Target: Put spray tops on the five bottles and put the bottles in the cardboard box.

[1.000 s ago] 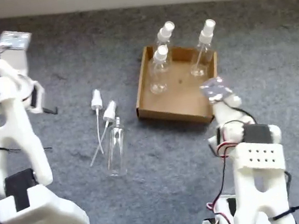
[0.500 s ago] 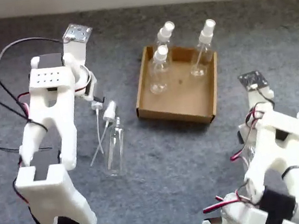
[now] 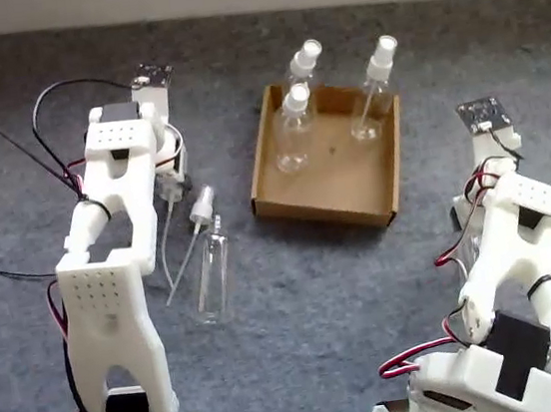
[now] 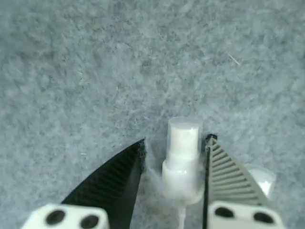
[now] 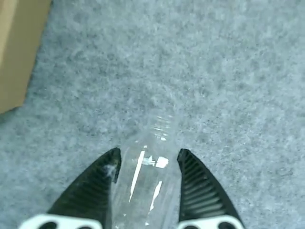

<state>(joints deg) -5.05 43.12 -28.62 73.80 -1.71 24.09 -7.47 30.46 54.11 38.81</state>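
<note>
A white spray top (image 4: 182, 160) stands between the fingers of my open left gripper (image 4: 175, 140), the grey finger against it and the black one a little apart. From above, this gripper (image 3: 168, 184) hangs over the carpet left of the box. A second spray top (image 3: 200, 208) and an uncapped clear bottle (image 3: 211, 270) lie beside it. My right gripper (image 5: 147, 152) is shut on another uncapped clear bottle (image 5: 143, 181), low over the carpet right of the box. Three capped bottles (image 3: 292, 129) stand in the cardboard box (image 3: 328, 208).
The box's near corner (image 5: 14, 57) lies close to the right gripper. The right arm (image 3: 514, 227) fills the right side, the left arm (image 3: 110, 246) the left side. Grey carpet covers the whole table.
My left arm swung in from the far left edge and came down over the spray tops. My right arm drew back from the box's near right corner toward the right.
</note>
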